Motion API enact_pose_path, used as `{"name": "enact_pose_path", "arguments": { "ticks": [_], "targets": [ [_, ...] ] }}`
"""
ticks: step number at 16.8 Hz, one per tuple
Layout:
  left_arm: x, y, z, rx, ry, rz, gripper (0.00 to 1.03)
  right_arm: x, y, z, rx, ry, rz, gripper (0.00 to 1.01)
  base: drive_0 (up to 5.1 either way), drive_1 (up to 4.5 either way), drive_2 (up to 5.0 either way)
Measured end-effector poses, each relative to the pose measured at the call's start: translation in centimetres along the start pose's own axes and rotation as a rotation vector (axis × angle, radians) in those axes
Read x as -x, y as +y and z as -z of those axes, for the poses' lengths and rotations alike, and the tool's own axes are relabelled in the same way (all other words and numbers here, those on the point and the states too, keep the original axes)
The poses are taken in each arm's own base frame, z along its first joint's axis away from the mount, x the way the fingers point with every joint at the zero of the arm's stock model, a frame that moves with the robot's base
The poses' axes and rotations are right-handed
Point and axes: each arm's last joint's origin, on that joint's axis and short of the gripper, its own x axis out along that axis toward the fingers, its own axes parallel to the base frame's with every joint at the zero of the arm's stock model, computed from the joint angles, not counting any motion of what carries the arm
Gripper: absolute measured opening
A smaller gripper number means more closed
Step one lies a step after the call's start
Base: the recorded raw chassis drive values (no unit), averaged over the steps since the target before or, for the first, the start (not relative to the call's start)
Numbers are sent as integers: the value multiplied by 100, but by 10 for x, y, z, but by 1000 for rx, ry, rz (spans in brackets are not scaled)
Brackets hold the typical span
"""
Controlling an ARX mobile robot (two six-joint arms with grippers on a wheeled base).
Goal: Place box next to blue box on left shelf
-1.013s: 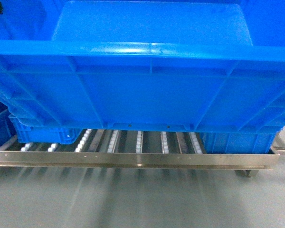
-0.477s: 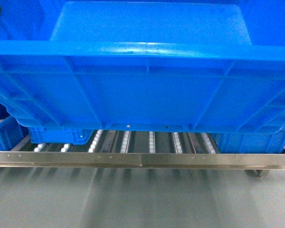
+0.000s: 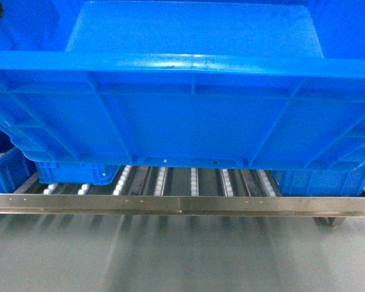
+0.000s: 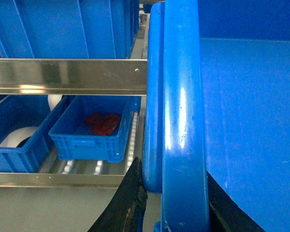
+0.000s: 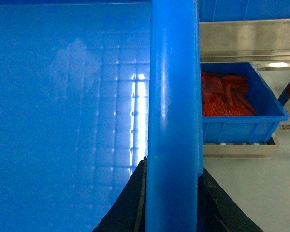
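Blue plastic fills nearly all of my head view: I have the box held up in front of the robot, its ribbed near wall and thick rim across the frame, its smooth floor showing above. On my left wrist camera the left gripper straddles the box's rolled rim, one dark finger against the outside and the other inside, closed on the rim. On my right wrist camera the right gripper pinches the opposite rim the same way, dark fingers on either side of it. Below the box's underside I see the shelf, its shiny front bar running across and white roller rails bare in the gap beneath. Farther back, a small bin with red pieces sits on the rollers at left, another bin of red parts at right, and more blue crates stand on the level above.
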Motion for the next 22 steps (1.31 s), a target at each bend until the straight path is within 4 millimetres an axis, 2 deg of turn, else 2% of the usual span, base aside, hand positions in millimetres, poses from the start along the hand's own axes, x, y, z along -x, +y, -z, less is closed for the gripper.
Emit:
{"name": "enact_pose_path", "arguments": {
  "ticks": [22],
  "targets": [
    [0,0,0,0,0,0,18,0,0,0,2,-1,0,19,0,0,0]
  ]
}}
